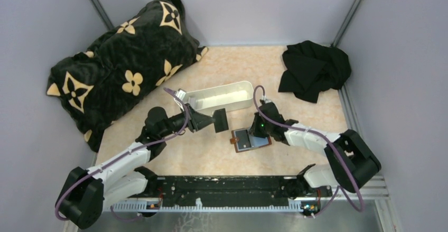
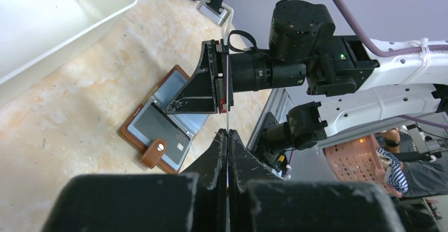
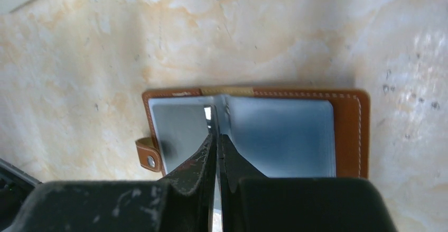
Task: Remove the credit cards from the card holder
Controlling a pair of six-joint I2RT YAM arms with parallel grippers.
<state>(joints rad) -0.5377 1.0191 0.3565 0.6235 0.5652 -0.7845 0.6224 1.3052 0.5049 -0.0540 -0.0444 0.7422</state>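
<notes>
The wallet (image 1: 251, 138) lies open and flat on the table (image 1: 211, 160), a little right of the middle in the overhead view, blue-grey pockets up and brown leather border showing all round. Its clasp tab (image 3: 148, 155) sticks out past the left edge. In the left wrist view a dark card (image 2: 154, 127) sits tucked in the nearer pocket.

The right gripper (image 3: 216, 136) comes down on the wallet with its fingers all but together, tips on the centre fold between the two pocket panels. I cannot tell whether anything is pinched between them.

The left gripper (image 1: 213, 121) hangs left of the wallet and clear of it, jaws clamped on a loose card (image 1: 221, 120). From above this card shows as a small dark rectangle. Its own wrist camera sees it edge-on, as a thin line running up from the closed fingertips.

The white tray (image 1: 219, 95) lies just above the held card, its long near rim close to the card's top edge. The tray and wallet are apart, with bare table between them.

Open tabletop stretches below both grippers, down to the black rail at the bottom of the frame. A black patterned pillow (image 1: 121, 68) fills the upper left and hangs over the table's left edge. A crumpled black cloth (image 1: 314, 68) sits in the upper right corner by the wall, well away from the wallet.
</notes>
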